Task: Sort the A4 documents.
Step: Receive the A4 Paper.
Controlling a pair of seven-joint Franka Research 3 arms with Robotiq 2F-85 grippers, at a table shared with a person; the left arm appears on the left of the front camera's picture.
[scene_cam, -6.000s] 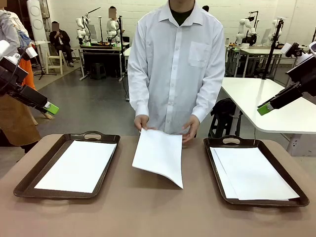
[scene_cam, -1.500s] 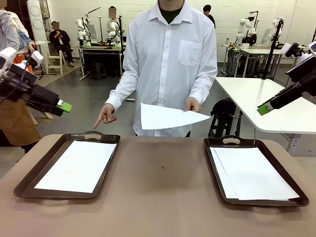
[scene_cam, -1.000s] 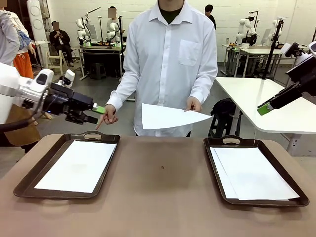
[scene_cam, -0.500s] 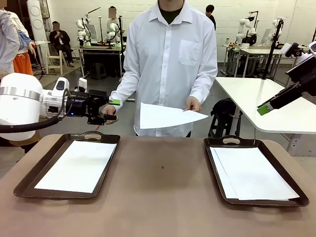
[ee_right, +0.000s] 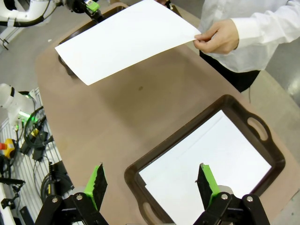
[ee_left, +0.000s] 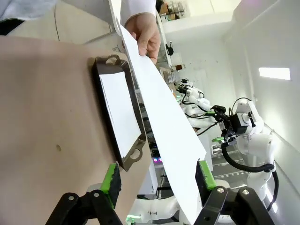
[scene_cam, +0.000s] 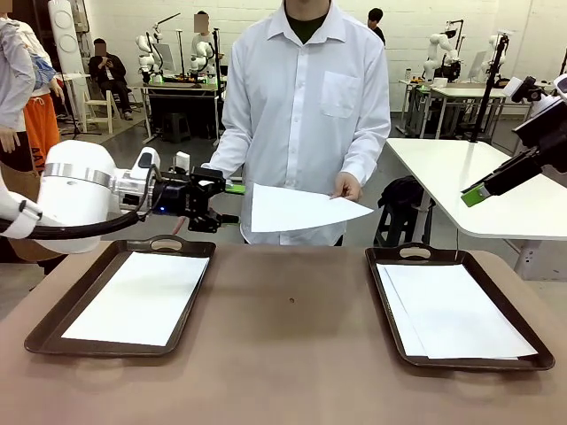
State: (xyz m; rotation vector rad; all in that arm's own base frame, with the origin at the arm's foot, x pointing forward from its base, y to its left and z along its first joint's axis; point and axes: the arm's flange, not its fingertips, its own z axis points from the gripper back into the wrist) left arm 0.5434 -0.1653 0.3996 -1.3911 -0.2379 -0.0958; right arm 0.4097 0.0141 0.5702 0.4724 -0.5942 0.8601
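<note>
Two brown trays are seen on the bench: left tray [scene_cam: 53, 314] with one sheet [scene_cam: 137, 297], right tray [scene_cam: 523, 332] with stacked A4 documents [scene_cam: 456, 310]. Past the far edge, a held sheet [scene_cam: 297, 208] is kept flat by the person's hand [scene_cam: 347, 187], long axis along that edge, free end toward the left gripper [scene_cam: 229, 203], jaws wide, just short of it. Right gripper [ee_right: 152, 180] spread wide, empty.

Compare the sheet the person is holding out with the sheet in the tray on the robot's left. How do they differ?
The held sheet hangs in the air above the table, pinched at one end by the person's hand; the tray sheet rests in the brown tray. The held sheet has the open left gripper at its free edge; the tray sheet is untouched. Both are plain white and blank.
</note>
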